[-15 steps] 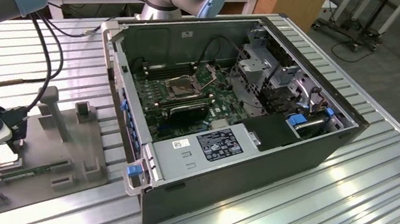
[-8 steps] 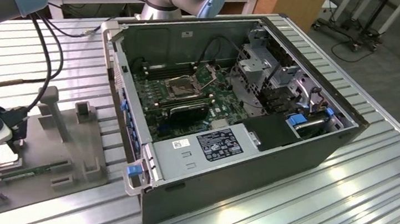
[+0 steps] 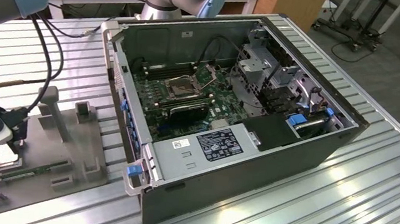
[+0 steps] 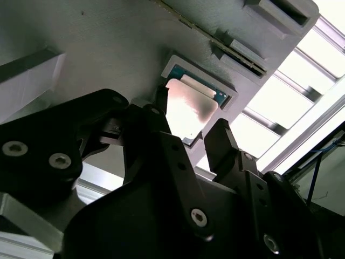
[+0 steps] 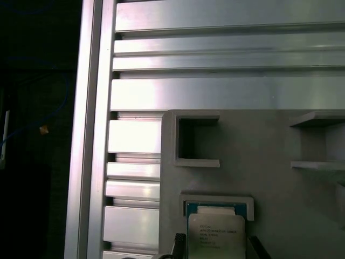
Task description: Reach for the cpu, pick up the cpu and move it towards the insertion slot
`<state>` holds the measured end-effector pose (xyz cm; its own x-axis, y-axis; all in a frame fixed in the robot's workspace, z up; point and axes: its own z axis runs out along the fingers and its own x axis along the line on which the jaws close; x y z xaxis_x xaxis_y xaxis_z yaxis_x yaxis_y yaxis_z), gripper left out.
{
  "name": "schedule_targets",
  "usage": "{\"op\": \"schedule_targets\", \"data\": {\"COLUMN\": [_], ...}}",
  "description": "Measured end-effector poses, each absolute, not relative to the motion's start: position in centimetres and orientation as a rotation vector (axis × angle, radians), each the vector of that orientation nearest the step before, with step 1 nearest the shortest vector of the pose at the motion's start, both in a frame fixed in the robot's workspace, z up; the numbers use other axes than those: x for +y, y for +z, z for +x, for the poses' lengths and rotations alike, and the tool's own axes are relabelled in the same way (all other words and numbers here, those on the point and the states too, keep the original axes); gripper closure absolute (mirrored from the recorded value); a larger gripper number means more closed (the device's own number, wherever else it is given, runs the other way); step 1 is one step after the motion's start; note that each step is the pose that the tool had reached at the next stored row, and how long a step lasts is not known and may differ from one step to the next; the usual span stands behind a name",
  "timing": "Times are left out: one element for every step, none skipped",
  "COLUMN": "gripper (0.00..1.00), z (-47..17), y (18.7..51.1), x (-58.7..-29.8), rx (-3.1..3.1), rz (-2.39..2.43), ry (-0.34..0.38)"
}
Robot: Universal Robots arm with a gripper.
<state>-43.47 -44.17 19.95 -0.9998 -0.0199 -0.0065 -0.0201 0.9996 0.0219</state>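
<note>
Hovering at the exterior view's left over the grey tray [image 3: 43, 154], your gripper [image 4: 191, 123] is spread, one finger each side of the cpu [image 4: 191, 110] in its tray recess, lined up to pinch its edges. Insertion slot [image 3: 182, 88] sits well apart to that view's right, inside the open PC case [image 3: 268, 175].

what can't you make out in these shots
1. The cpu: in the first wrist view, part of it is cut off by the picture's edge.
2. In the exterior view, the gripper covers most of the cpu.
3. The insertion slot: too small in the exterior view to show contacts.
4. The grey tray: in the second wrist view, the gripper's body hides much of it.
</note>
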Motion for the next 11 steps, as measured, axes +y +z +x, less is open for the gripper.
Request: {"op": "schedule_targets", "data": {"gripper": [0.45, 0.45, 0.45, 0.45, 0.45, 0.45, 0.45, 0.45, 0.45, 0.45, 0.45], "z": [-43.47, -43.48, -43.47, -43.47, -43.47, -43.47, -43.47, -43.47, -43.47, -43.48, -43.47], "y": [19.92, 19.91, 19.82, 19.81, 19.8, 19.79, 19.76, 19.75, 19.75, 19.75, 19.69], "x": [-44.17, -44.17, -44.17, -44.17, -44.17, -44.17, -44.17, -44.17, -44.17, -44.17, -44.17], "rx": [3.135, 3.135, 3.135, 3.135, 3.135, 3.135, 3.135, 3.135, 3.135, 3.135, 3.135], "rz": [-0.031, -0.031, -0.031, -0.031, -0.031, -0.031, -0.031, -0.031, -0.031, -0.031, -0.031], "ry": [0.034, 0.034, 0.034, 0.034, 0.034, 0.034, 0.035, 0.034, 0.034, 0.034, 0.034]}}
